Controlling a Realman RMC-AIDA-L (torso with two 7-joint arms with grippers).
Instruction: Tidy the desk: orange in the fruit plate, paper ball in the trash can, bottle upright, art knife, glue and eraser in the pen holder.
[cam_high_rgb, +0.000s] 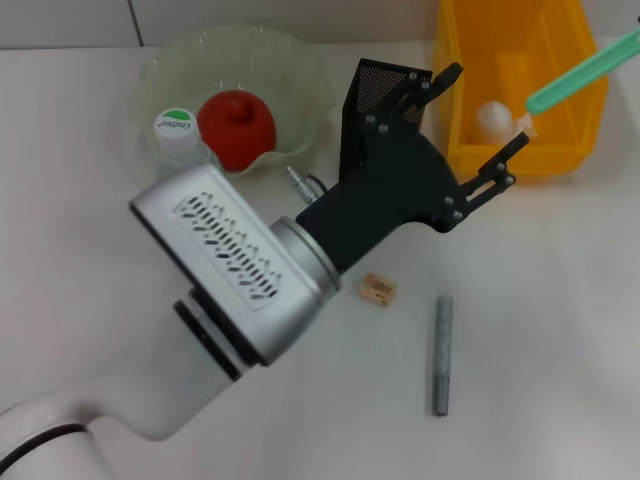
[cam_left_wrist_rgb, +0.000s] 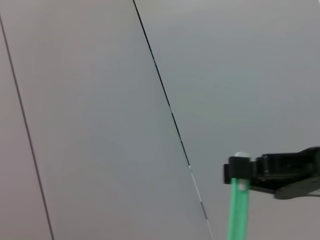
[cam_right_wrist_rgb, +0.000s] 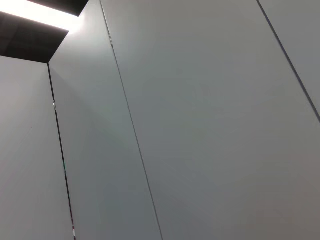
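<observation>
The left gripper (cam_high_rgb: 478, 118) hangs above the table's far right part, by the pen holder (cam_high_rgb: 372, 90) and the trash can (cam_high_rgb: 470, 90), near the end of a green glue stick (cam_high_rgb: 580, 72). Whether both fingers clamp it cannot be told.

The stick looks light, stiff and smooth, likely to swing if held only at its tip; a hold nearer the middle would serve better.

The orange (cam_high_rgb: 236, 126) sits in the wavy, translucent fruit plate (cam_high_rgb: 300, 75) at the far edge, beside the bottle (cam_high_rgb: 176, 128), seen cap-on. The paper ball (cam_high_rgb: 492, 116) lies in the can.

The small tan eraser (cam_high_rgb: 378, 289) and slim grey knife (cam_high_rgb: 442, 353) rest mid-table. The right gripper shows only in the left wrist view.
</observation>
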